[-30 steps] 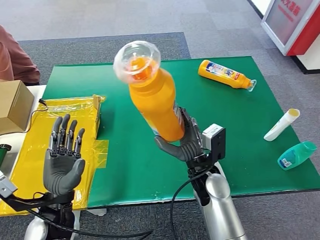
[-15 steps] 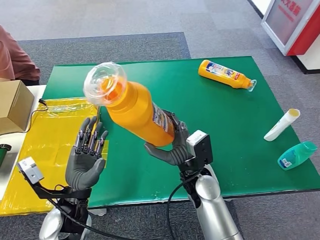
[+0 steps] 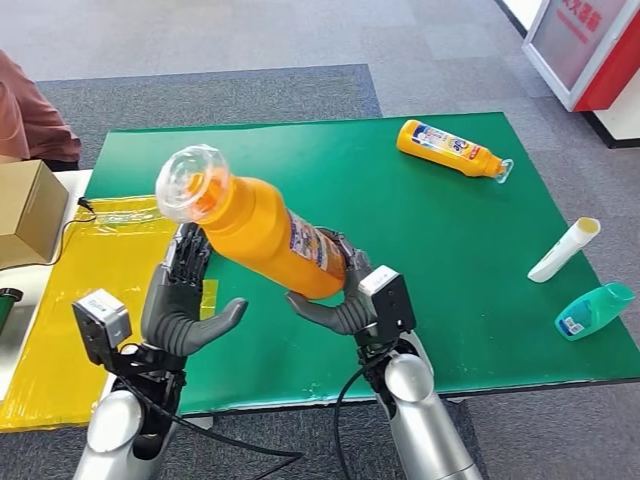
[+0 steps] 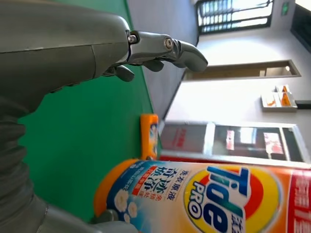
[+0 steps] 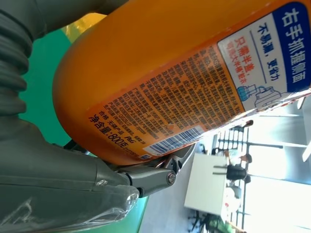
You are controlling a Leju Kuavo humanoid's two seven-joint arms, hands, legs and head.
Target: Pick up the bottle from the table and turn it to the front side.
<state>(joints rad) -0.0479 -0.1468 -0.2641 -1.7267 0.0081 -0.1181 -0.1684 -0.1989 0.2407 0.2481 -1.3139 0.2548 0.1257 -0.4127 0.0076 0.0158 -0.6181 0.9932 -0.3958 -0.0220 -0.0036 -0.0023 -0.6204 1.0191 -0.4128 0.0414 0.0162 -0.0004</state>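
Holding the orange bottle [image 3: 260,232] by its base above the green counter [image 3: 468,300], the right hand [image 3: 336,300] is tilting its capped end toward the open, empty left hand [image 3: 181,300] just beneath.

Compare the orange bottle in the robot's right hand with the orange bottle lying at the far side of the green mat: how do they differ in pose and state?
The held bottle is lifted off the green mat, gripped at its base by the right hand; the far bottle lies flat, untouched. The held bottle's clear cap points toward the robot's left, near the open left hand; the far bottle's cap points toward its right. Both are orange with printed labels and clear caps.
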